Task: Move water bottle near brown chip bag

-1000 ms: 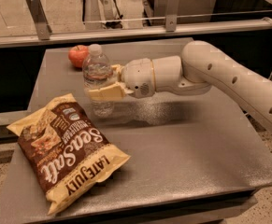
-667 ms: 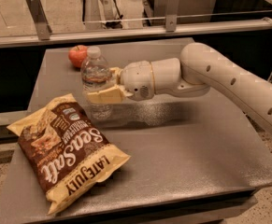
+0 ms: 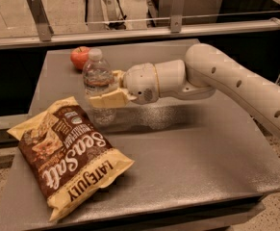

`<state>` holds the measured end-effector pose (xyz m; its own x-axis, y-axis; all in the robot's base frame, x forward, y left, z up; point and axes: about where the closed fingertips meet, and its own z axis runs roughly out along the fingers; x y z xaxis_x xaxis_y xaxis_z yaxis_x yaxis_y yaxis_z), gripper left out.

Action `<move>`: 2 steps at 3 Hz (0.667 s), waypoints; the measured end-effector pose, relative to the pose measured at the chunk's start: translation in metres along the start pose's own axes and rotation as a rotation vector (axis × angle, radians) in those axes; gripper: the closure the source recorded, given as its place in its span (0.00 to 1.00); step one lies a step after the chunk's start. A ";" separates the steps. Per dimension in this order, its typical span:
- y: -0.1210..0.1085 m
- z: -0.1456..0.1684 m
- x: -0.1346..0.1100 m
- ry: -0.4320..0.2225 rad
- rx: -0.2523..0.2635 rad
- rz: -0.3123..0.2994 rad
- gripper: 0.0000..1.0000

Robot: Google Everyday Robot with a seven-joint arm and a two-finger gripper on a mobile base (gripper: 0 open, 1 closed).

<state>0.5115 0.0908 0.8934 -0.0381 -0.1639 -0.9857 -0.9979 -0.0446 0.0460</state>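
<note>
The water bottle (image 3: 97, 78) is clear and ribbed with a white cap, and stands upright on the grey table (image 3: 187, 148) at the left middle. My gripper (image 3: 102, 91) comes in from the right and is opening around the water bottle, one cream finger (image 3: 107, 100) across its front. The brown chip bag (image 3: 70, 155) lies flat at the front left, its upper corner just left of the bottle's base.
A red apple (image 3: 80, 57) sits at the table's back left, just behind the bottle. A metal rail (image 3: 130, 32) with brackets runs along the back edge. My arm (image 3: 235, 83) stretches across the right half of the table.
The bottle and gripper have shifted very slightly; the bag and apple have not moved.
</note>
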 end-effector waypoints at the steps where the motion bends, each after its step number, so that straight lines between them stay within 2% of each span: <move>1: 0.000 0.000 0.000 0.000 0.000 0.000 0.32; 2: 0.000 0.000 0.000 0.000 0.000 0.000 0.08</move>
<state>0.5114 0.0909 0.8936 -0.0383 -0.1641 -0.9857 -0.9979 -0.0450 0.0463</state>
